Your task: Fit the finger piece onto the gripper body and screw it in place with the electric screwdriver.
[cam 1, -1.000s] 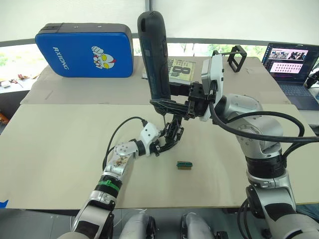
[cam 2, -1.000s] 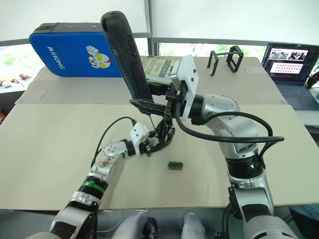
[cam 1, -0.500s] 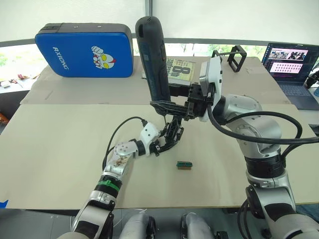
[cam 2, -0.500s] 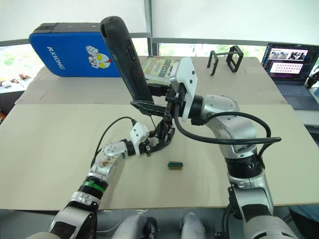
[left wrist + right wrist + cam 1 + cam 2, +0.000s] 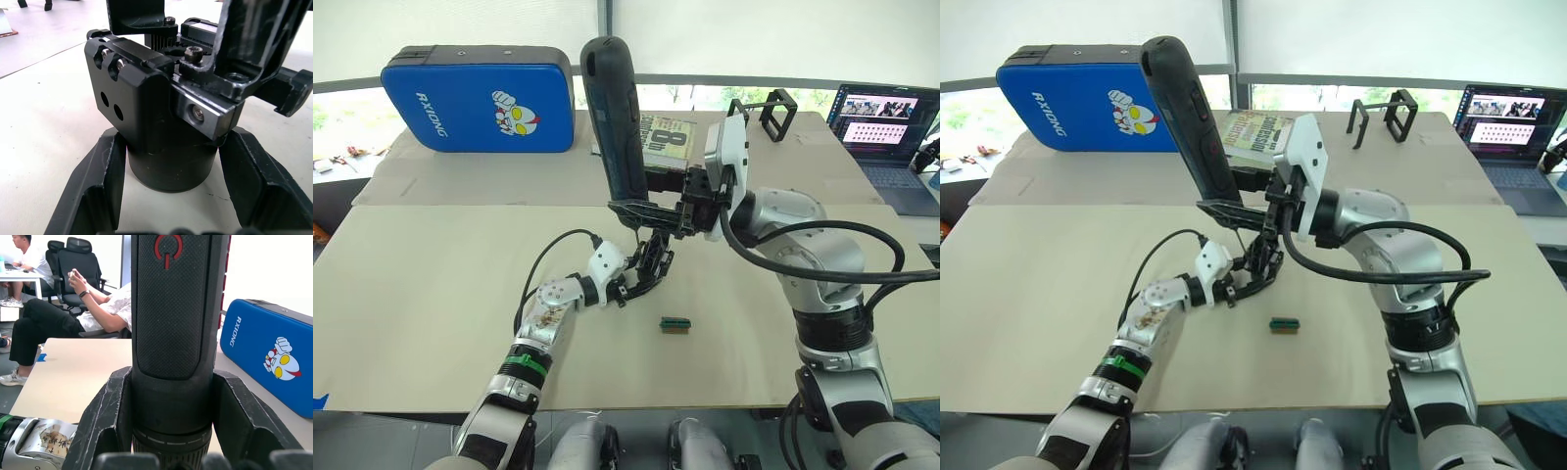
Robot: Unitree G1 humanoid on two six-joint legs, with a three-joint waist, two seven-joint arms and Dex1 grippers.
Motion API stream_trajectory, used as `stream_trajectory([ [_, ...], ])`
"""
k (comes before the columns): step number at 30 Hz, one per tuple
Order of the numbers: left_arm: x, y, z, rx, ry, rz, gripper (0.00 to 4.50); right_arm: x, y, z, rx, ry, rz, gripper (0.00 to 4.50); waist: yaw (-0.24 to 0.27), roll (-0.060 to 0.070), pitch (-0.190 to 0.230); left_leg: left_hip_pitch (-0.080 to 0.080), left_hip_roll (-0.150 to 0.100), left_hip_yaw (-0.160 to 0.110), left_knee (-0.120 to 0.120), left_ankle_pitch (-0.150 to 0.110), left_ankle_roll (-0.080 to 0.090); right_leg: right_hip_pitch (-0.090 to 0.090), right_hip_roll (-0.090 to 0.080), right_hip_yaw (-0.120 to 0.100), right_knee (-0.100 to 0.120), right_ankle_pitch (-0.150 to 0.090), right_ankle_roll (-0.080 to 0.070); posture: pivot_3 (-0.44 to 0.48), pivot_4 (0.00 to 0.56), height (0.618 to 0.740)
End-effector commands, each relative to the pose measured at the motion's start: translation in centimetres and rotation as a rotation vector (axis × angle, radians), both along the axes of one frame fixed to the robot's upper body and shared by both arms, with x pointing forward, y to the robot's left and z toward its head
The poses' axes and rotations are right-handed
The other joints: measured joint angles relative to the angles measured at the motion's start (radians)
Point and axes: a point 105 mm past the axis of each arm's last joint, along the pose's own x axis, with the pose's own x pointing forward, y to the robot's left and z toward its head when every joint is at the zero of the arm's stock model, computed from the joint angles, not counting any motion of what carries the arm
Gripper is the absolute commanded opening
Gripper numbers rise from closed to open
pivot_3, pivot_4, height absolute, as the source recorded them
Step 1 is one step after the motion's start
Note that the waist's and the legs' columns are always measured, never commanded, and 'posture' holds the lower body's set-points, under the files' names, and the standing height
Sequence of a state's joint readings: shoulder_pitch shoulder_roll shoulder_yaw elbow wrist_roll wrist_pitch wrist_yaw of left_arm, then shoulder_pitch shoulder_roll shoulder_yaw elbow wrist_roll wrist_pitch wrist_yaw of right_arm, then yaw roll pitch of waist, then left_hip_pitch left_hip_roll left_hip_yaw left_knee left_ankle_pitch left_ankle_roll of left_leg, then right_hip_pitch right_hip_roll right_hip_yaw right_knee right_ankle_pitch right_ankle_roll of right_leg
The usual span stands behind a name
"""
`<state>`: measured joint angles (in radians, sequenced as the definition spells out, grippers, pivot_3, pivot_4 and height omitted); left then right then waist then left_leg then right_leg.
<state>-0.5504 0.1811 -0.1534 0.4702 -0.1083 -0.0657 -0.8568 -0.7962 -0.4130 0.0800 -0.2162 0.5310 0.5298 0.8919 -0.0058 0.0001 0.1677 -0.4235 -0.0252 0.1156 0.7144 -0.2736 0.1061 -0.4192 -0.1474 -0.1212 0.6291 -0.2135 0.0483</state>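
Behind table [image 5: 431, 294]: blue case [image 5: 480, 93] reads "RXIONG".

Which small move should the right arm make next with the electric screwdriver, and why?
Probably lower it slightly. The right gripper holds the electric screwdriver upright, bit just above the gripper body, which the left gripper steadies by its round base on the table; contact with a screw is not visible.

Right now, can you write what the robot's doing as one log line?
left gripper: shut on gripper body | right gripper: shut on electric screwdriver, upright, bit down over gripper body | stage: screwing
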Motion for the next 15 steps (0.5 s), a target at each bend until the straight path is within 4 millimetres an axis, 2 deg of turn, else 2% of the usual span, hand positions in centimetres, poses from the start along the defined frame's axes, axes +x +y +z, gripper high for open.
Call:
stream_trajectory([
  [1, -0.22, -0.33, 0.86, -0.017, -0.028, -0.020, 2.27, -0.94, -0.06, 1.54, 0.033, -0.087, 0.018, 1.86, 0.000, 0.000, 0.000, 0.000, 0.000, 0.000, 0.000, 0.000, 0.000, 0.000, 0.000, 0.000, 0.000, 0.000, 0.000, 0.000, 0.150, 0.740],
  [15, -0.31, -0.40, 1.07, -0.024, -0.032, -0.023, 2.27, -0.91, 0.05, 1.37, 0.030, -0.085, 0.022, 1.86, 0.000, 0.000, 0.000, 0.000, 0.000, 0.000, 0.000, 0.000, 0.000, 0.000, 0.000, 0.000, 0.000, 0.000, 0.000, 0.000, 0.150, 0.740],
])
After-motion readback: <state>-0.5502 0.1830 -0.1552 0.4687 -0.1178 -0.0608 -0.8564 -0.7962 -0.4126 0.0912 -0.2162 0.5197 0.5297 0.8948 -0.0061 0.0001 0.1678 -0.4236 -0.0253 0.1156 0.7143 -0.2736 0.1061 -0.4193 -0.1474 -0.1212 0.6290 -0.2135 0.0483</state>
